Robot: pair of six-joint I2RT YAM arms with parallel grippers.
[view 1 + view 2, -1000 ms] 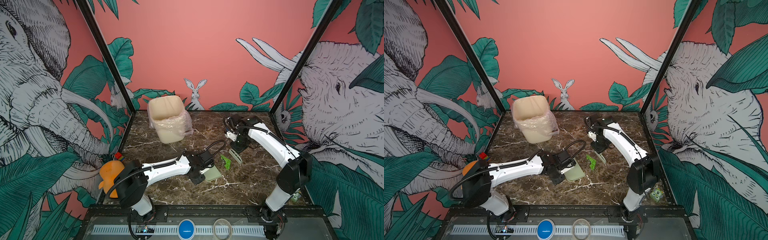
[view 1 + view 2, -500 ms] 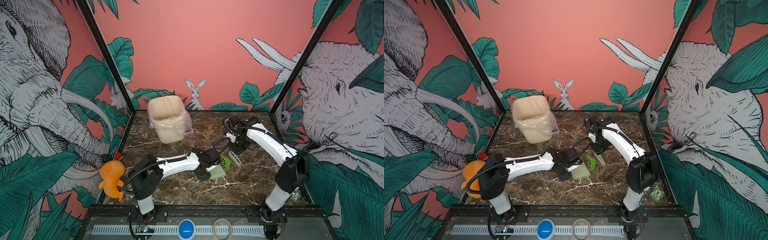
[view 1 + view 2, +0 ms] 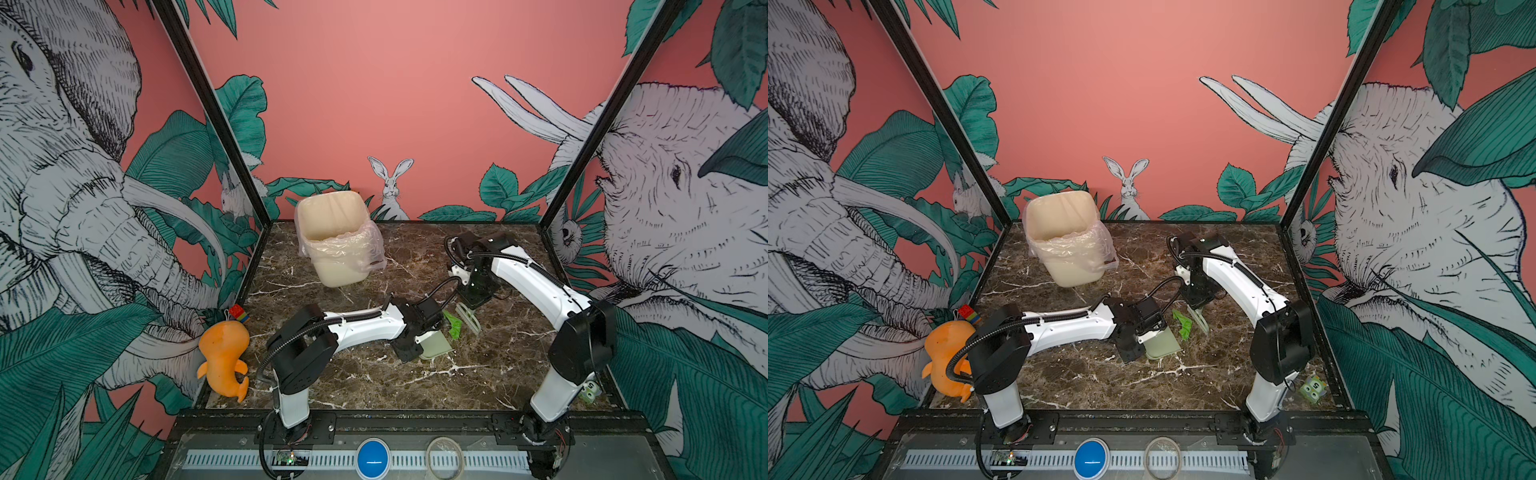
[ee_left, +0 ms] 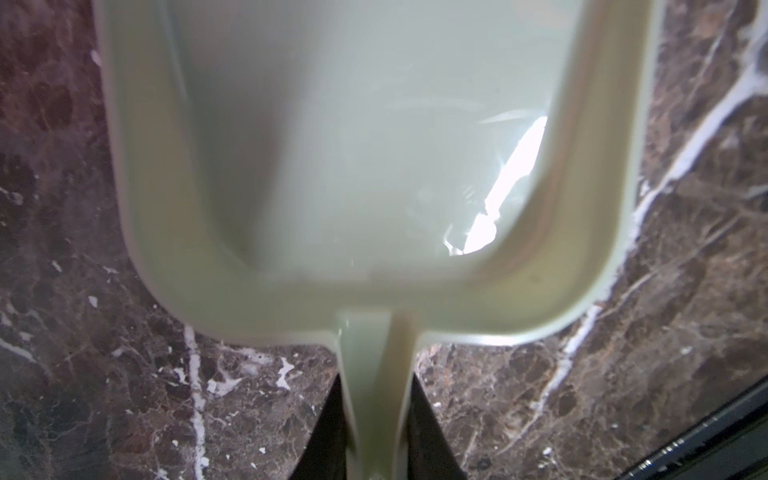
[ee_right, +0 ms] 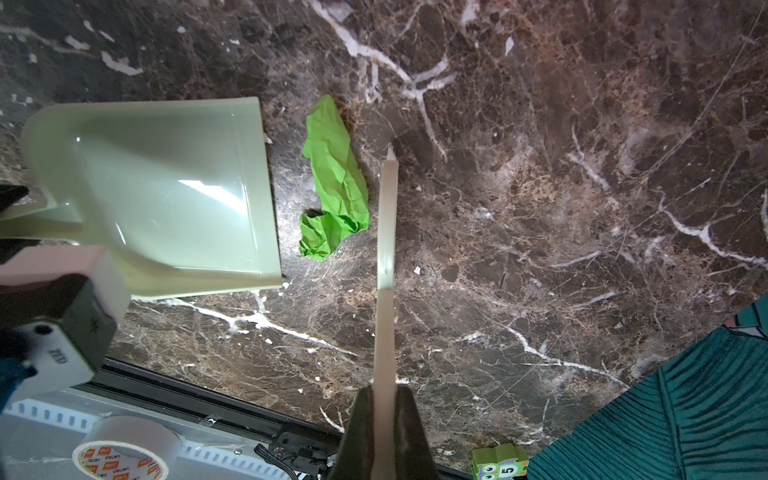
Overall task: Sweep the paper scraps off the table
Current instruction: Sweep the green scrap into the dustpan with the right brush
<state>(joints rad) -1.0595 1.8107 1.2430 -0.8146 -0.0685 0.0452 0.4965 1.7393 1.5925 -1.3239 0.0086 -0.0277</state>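
Note:
One bright green crumpled paper scrap [image 3: 454, 325] [image 3: 1183, 324] [image 5: 334, 183] lies on the dark marble table [image 3: 374, 382], between a pale green dustpan [image 3: 434, 345] [image 3: 1160, 345] [image 5: 166, 187] and a pale brush [image 3: 468, 316] [image 3: 1200, 320] [image 5: 385, 232]. My left gripper [image 4: 376, 382] [image 3: 417, 338] is shut on the dustpan's handle, and the pan's open lip faces the scrap with a small gap. My right gripper [image 5: 384, 390] [image 3: 473, 301] is shut on the brush handle. The brush stands close beside the scrap on its far side from the pan. Inside, the pan [image 4: 374, 145] looks bare.
A cream bin [image 3: 336, 245] [image 3: 1065, 245] with a clear liner stands at the back left. An orange plush toy [image 3: 224, 357] and a small coloured cube [image 3: 237, 311] sit at the left edge. A green owl block [image 3: 1313, 388] lies front right. A tape roll [image 5: 124, 453] rests past the front frame.
My left arm has slid the dustpan to the right, up close to the green scrap. The right arm and brush have hardly moved.

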